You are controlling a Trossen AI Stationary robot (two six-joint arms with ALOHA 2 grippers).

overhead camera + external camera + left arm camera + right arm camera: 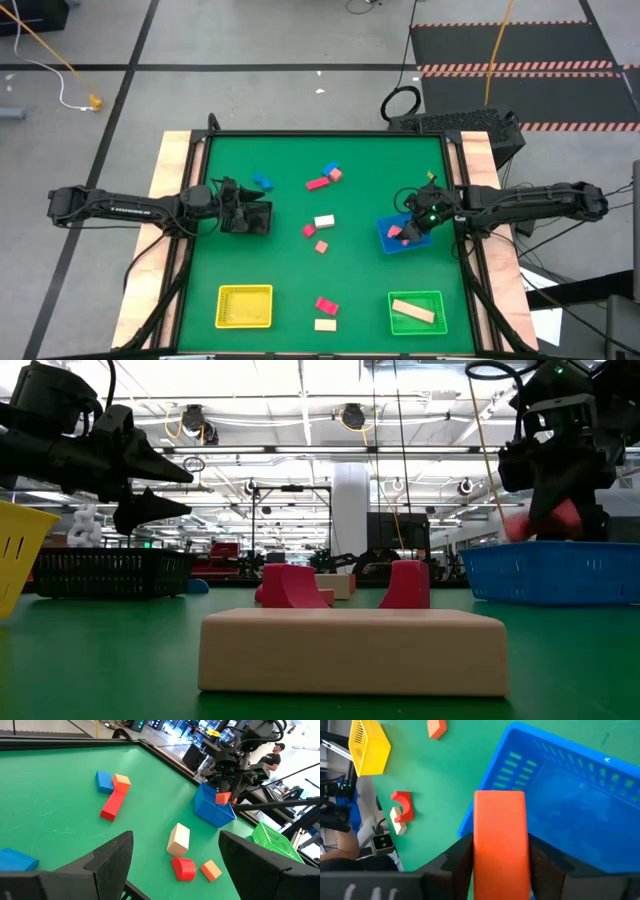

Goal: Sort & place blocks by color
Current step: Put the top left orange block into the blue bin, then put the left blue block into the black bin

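Gripping salmon-pink block [405, 233], right gripper [412, 232] hanging over blue tray [388, 243], high view. Left gripper [262, 217] waiting over black tray [247, 220], fingers spread wide, holding nothing.

Low view: cream bar [352, 650] lying nearest camera.

Left wrist view: blue block [104, 781] and others lying ahead of fingers.

Right wrist view: block pinched between fingers above tray.

No readable writing.

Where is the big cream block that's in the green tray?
In the high view the cream block lies inside the green tray at the table's front right corner, below the blue tray and right of the yellow tray.
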